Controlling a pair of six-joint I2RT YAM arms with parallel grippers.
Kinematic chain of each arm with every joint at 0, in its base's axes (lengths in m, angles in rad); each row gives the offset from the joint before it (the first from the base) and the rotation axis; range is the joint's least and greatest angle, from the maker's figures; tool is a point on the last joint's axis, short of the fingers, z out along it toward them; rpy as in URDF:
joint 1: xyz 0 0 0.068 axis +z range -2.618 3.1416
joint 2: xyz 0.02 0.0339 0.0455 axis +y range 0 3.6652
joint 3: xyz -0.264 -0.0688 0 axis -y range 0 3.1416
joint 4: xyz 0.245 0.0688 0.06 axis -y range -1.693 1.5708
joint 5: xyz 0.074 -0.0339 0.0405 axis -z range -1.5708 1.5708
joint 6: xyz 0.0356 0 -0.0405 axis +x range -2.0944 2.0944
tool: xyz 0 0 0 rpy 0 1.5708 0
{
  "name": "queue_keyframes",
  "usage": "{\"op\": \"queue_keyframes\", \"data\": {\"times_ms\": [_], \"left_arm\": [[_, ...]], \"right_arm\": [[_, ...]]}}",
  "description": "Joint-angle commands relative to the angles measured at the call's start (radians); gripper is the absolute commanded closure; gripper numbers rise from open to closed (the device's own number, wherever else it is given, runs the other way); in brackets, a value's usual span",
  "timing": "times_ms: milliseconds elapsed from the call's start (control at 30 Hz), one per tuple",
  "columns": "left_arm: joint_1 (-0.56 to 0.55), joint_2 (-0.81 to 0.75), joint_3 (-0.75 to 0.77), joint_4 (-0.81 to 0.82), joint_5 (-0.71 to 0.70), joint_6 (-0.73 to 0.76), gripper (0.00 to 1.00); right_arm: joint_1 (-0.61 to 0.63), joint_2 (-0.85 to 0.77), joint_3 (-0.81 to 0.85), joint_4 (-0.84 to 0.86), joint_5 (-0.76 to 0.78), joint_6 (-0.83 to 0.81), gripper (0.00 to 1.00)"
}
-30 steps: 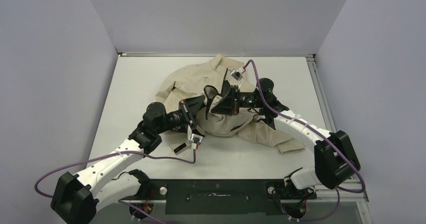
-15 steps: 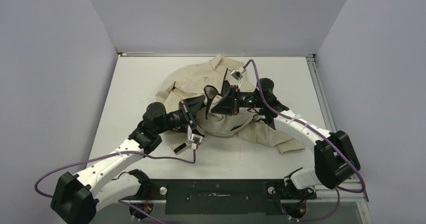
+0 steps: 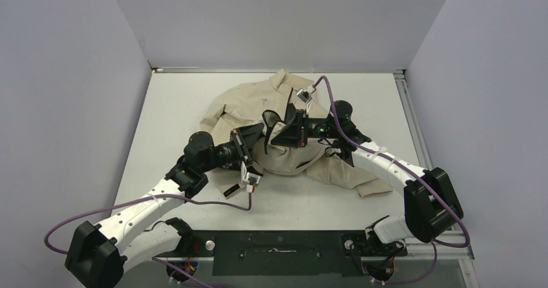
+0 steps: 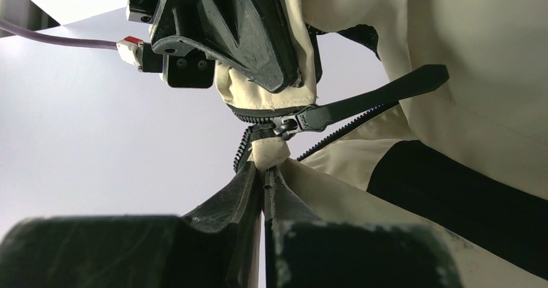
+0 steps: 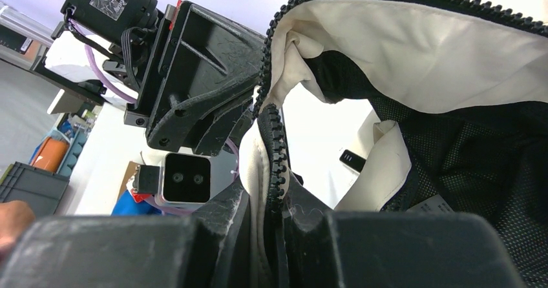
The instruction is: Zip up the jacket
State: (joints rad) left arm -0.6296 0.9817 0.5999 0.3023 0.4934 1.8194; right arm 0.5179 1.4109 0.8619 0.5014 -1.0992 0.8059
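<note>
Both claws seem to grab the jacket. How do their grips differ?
The left gripper pinches a beige nub just under the zipper slider; the right gripper clamps an edge lined with zipper teeth. The left gripper reaches in from the left, the right gripper from the right. Both are shut on the jacket, close together.

The jacket (image 3: 249,101) lies on the table (image 3: 168,107), toward the back. The left gripper (image 3: 261,146) sits near its middle, with the right gripper (image 3: 274,132) just to the right (zipper (image 4: 292,122) between them).
</note>
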Motion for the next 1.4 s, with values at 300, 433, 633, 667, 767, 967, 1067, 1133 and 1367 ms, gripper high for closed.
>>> {"op": "queue_keyframes", "data": {"times_ms": [300,433,633,667,767,967,1067,1133,1367], "left_arm": [[-0.007,-0.028,0.019,0.008,0.001,0.027,1.0],[-0.007,-0.03,0.02,0.004,0.003,0.027,1.0],[-0.008,-0.031,0.021,-0.012,0.013,0.033,1.0],[-0.008,-0.032,0.021,-0.014,0.013,0.032,1.0],[-0.007,-0.032,0.023,-0.019,0.013,0.033,1.0],[-0.007,-0.04,0.031,-0.043,0.021,0.029,1.0],[-0.007,-0.05,0.038,-0.069,0.035,0.023,1.0],[-0.007,-0.058,0.044,-0.092,0.048,0.019,1.0],[-0.007,-0.063,0.065,-0.123,0.06,0.0,1.0]], "right_arm": [[-0.014,-0.024,0.022,0.134,-0.003,0.038,0.95],[-0.018,-0.028,0.013,0.167,-0.008,0.062,0.95],[-0.016,-0.024,0.011,0.201,-0.023,0.084,0.95],[-0.015,-0.025,0.012,0.202,-0.026,0.085,0.95],[-0.013,-0.024,0.008,0.203,-0.037,0.085,0.95],[-0.01,-0.019,0.006,0.206,-0.05,0.076,0.95],[-0.01,-0.019,0.013,0.173,-0.059,0.045,0.95],[-0.01,-0.017,0.017,0.154,-0.06,0.027,0.95],[0.015,-0.015,0.064,-0.031,-0.08,-0.126,0.95]]}}
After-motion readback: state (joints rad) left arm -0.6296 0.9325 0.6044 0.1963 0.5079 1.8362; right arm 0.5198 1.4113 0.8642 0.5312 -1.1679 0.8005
